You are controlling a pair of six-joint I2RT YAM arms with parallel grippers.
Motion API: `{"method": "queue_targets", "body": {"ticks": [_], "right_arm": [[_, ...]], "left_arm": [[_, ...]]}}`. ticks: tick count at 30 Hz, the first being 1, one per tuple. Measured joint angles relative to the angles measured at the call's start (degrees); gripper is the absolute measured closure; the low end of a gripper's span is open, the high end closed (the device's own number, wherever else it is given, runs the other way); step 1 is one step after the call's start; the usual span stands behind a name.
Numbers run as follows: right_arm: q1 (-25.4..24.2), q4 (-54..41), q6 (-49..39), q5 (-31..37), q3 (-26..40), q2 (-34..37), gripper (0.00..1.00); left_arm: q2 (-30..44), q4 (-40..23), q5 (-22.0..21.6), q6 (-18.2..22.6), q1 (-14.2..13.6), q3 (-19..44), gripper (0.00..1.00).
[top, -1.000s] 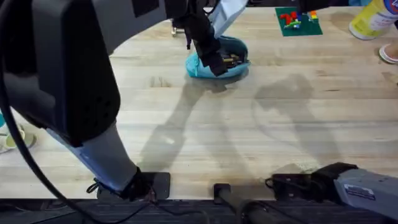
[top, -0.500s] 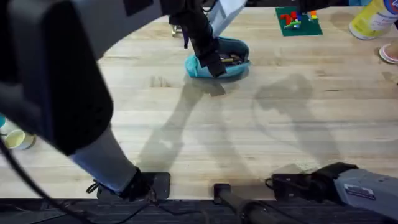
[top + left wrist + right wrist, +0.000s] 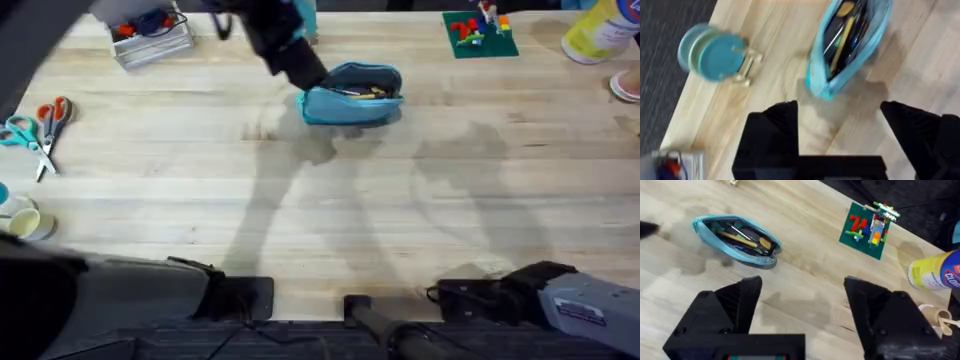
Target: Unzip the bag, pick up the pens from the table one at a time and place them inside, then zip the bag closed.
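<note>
Lying on the light wooden surface (image 3: 400, 220) toward its far edge: the bag (image 3: 351, 95), unzipped, pens (image 3: 740, 235) inside. Hovering just beside the bag's end: left gripper (image 3: 840, 112), spread wide, holding nothing. Hanging nearer, right gripper (image 3: 802, 292), likewise wide and empty.

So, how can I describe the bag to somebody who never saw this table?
Look at the far middle of the wooden table, left of the green brick plate. The bag is the soft turquoise pouch, unzipped, pens showing inside.
</note>
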Motion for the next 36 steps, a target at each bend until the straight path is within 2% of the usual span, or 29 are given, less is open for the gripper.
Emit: {"method": "queue_targets", "body": {"ticks": [6, 11, 17, 21, 31, 36], "right_arm": [[0.0, 0.7, 0.0, 0.0, 0.0, 0.0, 0.005], [0.0, 2.0, 0.0, 0.0, 0.0, 0.0, 0.005], [0.0, 2.0, 0.0, 0.0, 0.0, 0.0, 0.005], [0.9, 2.0, 0.0, 0.0, 0.0, 0.0, 0.005], [2.9, 2.0, 0.0, 0.0, 0.0, 0.0, 0.005], [2.9, 2.2, 0.0, 0.0, 0.0, 4.1, 0.005]], "left_arm": [[-6.5, -1.3, 1.5, 0.0, 5.6, -1.0, 0.007], [-15.1, -0.7, 2.4, 0.7, 8.7, -6.4, 0.007], [-22.5, 1.9, 2.8, 4.9, 8.9, -17.4, 0.007], [-23.6, 2.9, 2.8, 6.4, 8.9, -22.4, 0.007], [-21.9, 3.1, 2.8, 7.8, 8.9, -23.6, 0.007], [-21.6, 3.1, 2.8, 7.8, 8.9, -23.6, 0.007]]}}
